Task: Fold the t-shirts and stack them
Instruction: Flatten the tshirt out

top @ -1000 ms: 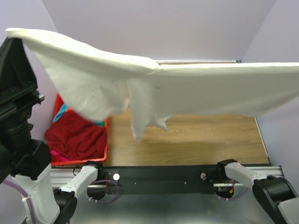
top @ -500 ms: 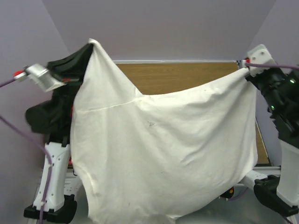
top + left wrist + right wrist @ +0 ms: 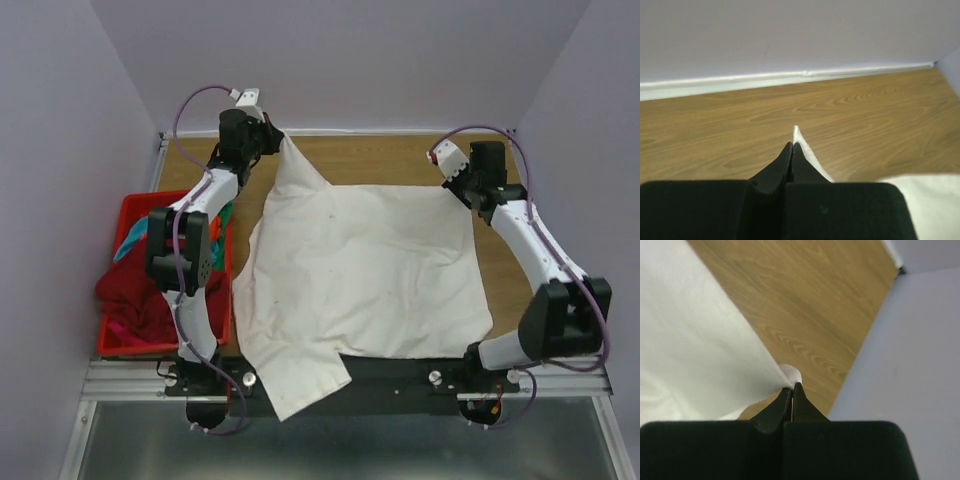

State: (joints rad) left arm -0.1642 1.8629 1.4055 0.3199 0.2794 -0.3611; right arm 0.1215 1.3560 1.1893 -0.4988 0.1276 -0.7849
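The large white t-shirt point(image 3: 360, 270) lies spread over the wooden table, one part hanging over the near edge. My left gripper point(image 3: 274, 138) is shut on its far left corner, lifted a little at the back of the table; the white tip point(image 3: 797, 133) shows beyond the closed fingers point(image 3: 792, 148). My right gripper point(image 3: 462, 183) is shut on the far right corner, the cloth point(image 3: 700, 350) running left from the closed tips point(image 3: 792, 387). A dark red t-shirt point(image 3: 135, 295) and a teal one point(image 3: 130, 243) lie in the red basket.
The red plastic basket point(image 3: 112, 345) stands at the table's left edge beside the left arm. Bare wooden table point(image 3: 390, 158) shows along the back by the wall and at the right point(image 3: 505, 280). Purple walls close in on three sides.
Both arms have swung from high above the table down and toward the far side. The white shirt, which hung in the air in front of the camera, now lies spread on the table.
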